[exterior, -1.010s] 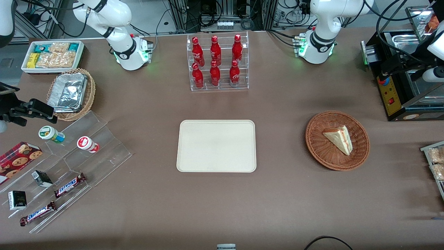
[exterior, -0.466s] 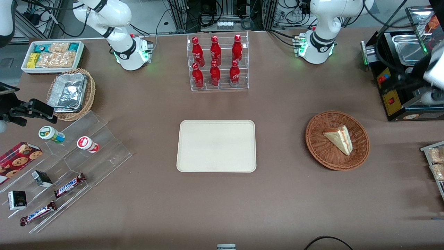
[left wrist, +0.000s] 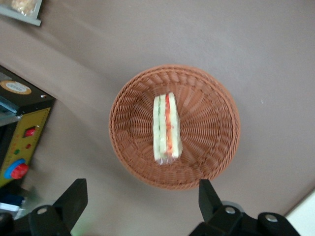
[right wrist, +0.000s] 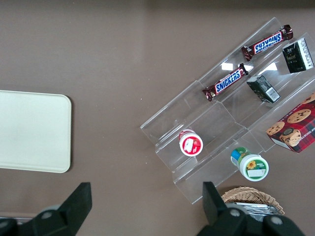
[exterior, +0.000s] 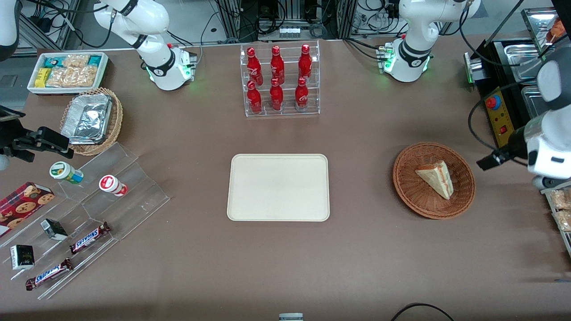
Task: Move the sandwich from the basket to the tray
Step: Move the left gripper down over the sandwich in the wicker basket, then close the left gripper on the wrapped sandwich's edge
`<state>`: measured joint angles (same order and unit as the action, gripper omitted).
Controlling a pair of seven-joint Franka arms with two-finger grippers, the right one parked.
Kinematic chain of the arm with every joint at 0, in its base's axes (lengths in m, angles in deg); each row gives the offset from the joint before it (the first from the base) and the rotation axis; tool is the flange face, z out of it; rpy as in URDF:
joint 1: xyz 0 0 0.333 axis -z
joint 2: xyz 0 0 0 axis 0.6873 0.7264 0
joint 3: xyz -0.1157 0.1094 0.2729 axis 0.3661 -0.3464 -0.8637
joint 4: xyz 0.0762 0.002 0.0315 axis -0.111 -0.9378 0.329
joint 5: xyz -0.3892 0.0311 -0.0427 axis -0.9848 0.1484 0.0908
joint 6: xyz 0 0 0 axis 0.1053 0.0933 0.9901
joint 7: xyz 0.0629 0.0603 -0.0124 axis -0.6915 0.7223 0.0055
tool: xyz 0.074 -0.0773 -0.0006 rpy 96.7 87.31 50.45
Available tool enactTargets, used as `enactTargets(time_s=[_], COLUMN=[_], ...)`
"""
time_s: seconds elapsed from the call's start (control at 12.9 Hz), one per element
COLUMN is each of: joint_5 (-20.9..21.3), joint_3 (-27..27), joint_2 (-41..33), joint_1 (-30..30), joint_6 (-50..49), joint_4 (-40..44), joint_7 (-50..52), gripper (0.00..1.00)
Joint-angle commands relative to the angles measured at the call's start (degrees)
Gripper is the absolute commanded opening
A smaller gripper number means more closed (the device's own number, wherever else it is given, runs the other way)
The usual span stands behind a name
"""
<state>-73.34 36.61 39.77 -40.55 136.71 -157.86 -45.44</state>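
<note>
The sandwich, a pale triangular wedge with a red and green filling stripe, lies in the round reddish-brown wicker basket. The cream tray rests flat at the table's middle, with nothing on it. My left gripper hangs above the table just outside the basket's rim, toward the working arm's end. It is open, its fingers wide apart with only bare table between them, and it touches nothing.
A black and yellow machine stands close to the gripper, farther from the front camera. A metal tray of snack bags lies at the table edge nearby. A clear rack of red bottles stands farther back than the tray.
The left arm has swung down from above the black machine toward the basket, bringing the gripper close to the basket's rim. The sandwich, basket and tray have not moved.
</note>
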Motion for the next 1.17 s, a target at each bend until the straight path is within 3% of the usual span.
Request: enactTargets(time_s=[0.0,0.47,1.09], joint_5=[0.8,0.0,0.4], joint_3=[0.2,0.3,0.3], joint_2=[-1.6,-2.2,-2.3], joint_1=[0.4,0.5,1.2], joint_6=[12.6,42.1,43.8], joint_4=[-9.3,-30.6,-36.3], joint_7=[9.8,20.7,22.6], gripper=[1.0,1.0,1.0])
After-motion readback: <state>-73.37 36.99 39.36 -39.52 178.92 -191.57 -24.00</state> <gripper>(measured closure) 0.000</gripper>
